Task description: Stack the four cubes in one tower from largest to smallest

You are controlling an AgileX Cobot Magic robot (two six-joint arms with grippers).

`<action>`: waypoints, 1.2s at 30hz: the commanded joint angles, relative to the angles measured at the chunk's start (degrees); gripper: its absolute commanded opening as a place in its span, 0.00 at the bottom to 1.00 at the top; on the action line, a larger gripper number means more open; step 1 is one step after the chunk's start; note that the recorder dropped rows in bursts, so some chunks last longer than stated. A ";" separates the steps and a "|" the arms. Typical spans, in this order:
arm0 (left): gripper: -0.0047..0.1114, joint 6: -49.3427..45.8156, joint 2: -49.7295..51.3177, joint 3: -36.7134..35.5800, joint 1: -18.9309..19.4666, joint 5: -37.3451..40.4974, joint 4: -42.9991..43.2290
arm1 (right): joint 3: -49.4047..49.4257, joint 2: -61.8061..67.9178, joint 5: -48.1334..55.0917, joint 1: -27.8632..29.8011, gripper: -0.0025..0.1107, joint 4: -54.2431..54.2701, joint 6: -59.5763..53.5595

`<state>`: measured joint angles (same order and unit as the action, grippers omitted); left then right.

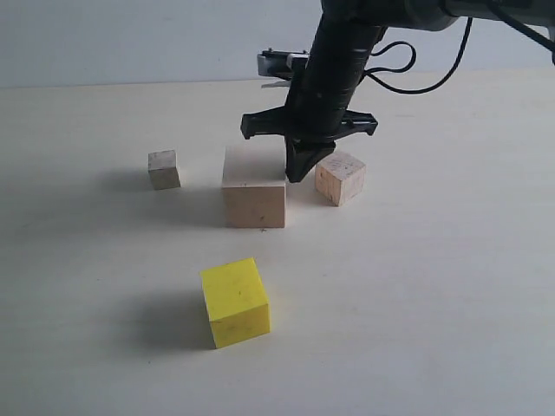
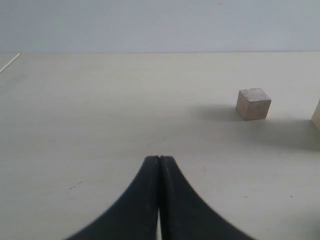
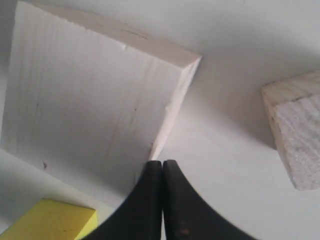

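Observation:
The large pale wood cube (image 1: 254, 192) (image 3: 95, 95) stands mid-table. My right gripper (image 1: 297, 176) (image 3: 162, 163) is shut and empty, its tips down at that cube's right edge, in the gap between it and the medium pale wood cube (image 1: 340, 178) (image 3: 296, 135). The tiny pale wood cube (image 1: 163, 169) (image 2: 253, 103) sits apart to the left. The yellow cube (image 1: 235, 302) (image 3: 50, 220) lies alone nearer the front. My left gripper (image 2: 160, 159) is shut with nothing in it, held well above bare table; it does not show in the exterior view. No cube rests on another.
The pale tabletop (image 1: 434, 286) stretches wide around the cubes, with a plain wall behind. The right arm's black body (image 1: 334, 69) and its cable hang over the back of the scene.

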<state>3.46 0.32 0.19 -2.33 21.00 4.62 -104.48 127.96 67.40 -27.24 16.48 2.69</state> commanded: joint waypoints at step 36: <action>0.04 -0.08 -0.32 -0.19 -0.43 -0.44 -0.44 | 0.19 -5.54 -1.15 -0.11 0.02 -9.75 1.87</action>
<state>3.46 0.32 0.19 -2.33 21.00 4.62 -104.25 126.41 65.87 -27.24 8.60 4.11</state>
